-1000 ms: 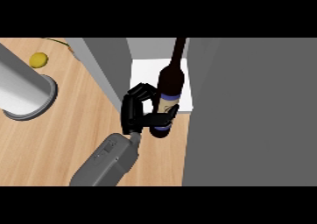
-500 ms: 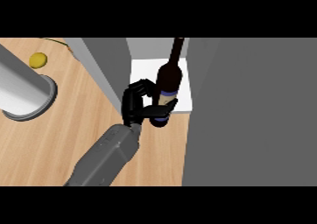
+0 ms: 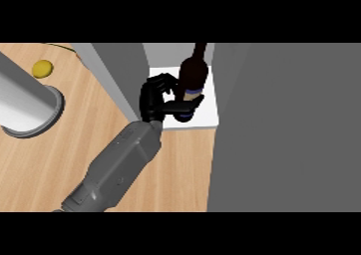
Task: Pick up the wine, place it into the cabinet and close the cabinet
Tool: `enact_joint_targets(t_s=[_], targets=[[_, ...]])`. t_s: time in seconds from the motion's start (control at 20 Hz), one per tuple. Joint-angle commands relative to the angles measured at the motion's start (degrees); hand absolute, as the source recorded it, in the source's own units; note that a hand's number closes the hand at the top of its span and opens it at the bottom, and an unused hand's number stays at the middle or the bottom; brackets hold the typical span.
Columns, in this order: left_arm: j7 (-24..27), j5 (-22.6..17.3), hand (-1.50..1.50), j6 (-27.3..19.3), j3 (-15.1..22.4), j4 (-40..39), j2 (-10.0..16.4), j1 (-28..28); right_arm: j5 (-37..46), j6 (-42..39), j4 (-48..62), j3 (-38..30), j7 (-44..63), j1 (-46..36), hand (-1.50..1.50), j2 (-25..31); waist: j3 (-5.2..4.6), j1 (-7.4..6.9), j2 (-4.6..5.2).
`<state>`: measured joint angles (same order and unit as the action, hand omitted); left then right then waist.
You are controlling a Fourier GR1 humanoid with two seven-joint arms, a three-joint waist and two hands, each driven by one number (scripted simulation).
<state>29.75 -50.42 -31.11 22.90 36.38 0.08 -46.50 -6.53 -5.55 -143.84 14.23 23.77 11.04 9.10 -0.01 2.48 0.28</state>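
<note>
A dark wine bottle (image 3: 192, 74) with a purple band stands on the white cabinet shelf (image 3: 204, 118), its neck pointing toward the view's top. My left hand (image 3: 155, 99) is at the bottle's left side. Its thumb crosses the bottle's lower part and its fingers curl beside the body, so the hand is shut on the bottle. The bottle's base shows below the thumb. My grey forearm (image 3: 117, 169) runs up from the lower left to the cabinet opening. The right hand does not show.
The large grey cabinet door (image 3: 294, 129) fills the right side, and a grey cabinet wall (image 3: 117, 74) stands left of the shelf. On the wooden counter (image 3: 36, 169) at the left are a thick grey cylinder (image 3: 18, 102) and a small yellow object (image 3: 42, 68).
My left hand has carried the wine bottle further onto the white shelf. The forearm has stretched forward with it.
</note>
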Motion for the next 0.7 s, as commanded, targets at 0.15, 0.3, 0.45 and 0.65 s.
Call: enact_joint_targets(t_s=[0.15,0.3,0.45,0.65], targets=[[-1.6,-1.2,1.5,0.8,-5.6,-8.9,0.8,-10.3,-7.1,0.5,-10.1,-0.8,5.5,0.4,-1.5,-0.1,-0.02,0.28,0.21],[0.8,0.2,1.5,0.1,-5.4,-11.9,1.0,-11.4,-5.7,0.0,-9.1,-0.3,3.9,1.6,-1.5,-0.6,0.0,0.08,0.18],[0.3,1.7,1.5,-3.4,-5.4,-15.5,0.9,-14.3,-6.9,-0.2,-10.0,-1.1,4.4,2.7,-1.5,-0.4,0.02,0.34,0.16],[0.2,4.8,1.5,-8.3,-4.3,-20.3,1.3,-17.5,-7.0,-1.9,-6.2,-1.7,-0.2,3.4,-1.5,-1.2,0.09,0.51,0.26]])
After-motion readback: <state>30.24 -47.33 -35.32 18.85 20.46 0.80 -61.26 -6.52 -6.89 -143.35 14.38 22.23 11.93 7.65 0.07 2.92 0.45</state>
